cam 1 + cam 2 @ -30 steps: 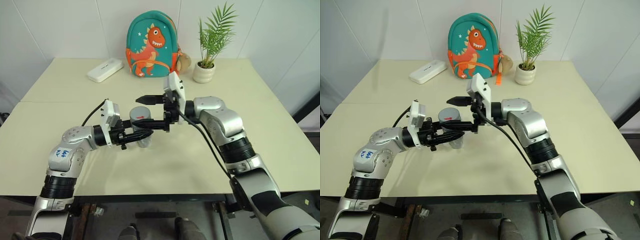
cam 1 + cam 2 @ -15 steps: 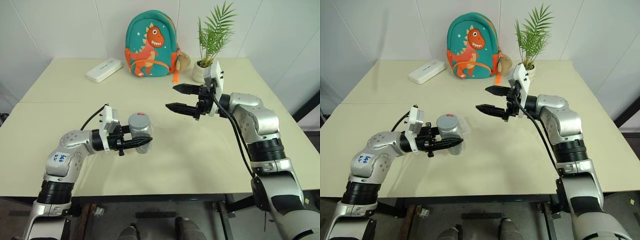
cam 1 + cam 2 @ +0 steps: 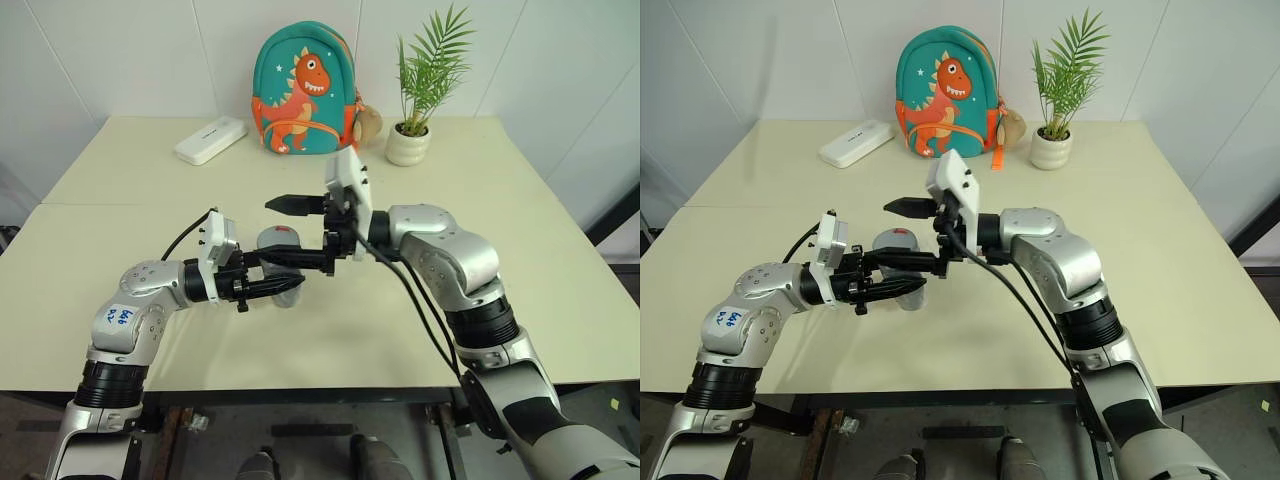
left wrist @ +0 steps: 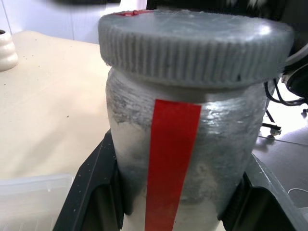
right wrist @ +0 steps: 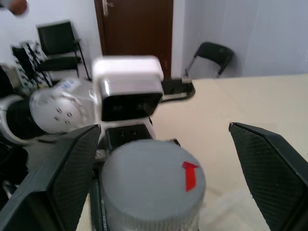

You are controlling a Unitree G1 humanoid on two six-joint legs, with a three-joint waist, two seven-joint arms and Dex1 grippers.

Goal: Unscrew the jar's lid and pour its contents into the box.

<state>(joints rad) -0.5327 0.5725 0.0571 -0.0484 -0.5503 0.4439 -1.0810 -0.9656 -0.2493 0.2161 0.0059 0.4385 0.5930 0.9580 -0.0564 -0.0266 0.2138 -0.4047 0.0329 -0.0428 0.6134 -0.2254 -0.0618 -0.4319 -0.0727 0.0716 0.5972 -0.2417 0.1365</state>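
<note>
The jar (image 4: 187, 159) is silvery with a red vertical stripe and stands upright well above the table. My left gripper (image 3: 284, 276) is shut on its body, one black finger (image 4: 86, 192) on each side. The grey ribbed lid (image 5: 153, 180) with a red arrow mark sits on the jar. My right gripper (image 3: 288, 231) reaches in level from the right and is open, its two fingers (image 5: 269, 168) straddling the lid with a gap on each side. A corner of the clear plastic box (image 4: 29, 192) lies on the table just beside the jar. The contents are hidden inside the jar.
At the back of the cream table (image 3: 520, 250) stand a teal dinosaur backpack (image 3: 303, 90), a white oblong case (image 3: 210, 139) to its left and a potted plant (image 3: 410, 140) to its right. The table's front edge runs below both arms.
Half a second ago my right gripper was out to the right near the plant; it has swung back left and now straddles the lid again. The left gripper and jar held still.
</note>
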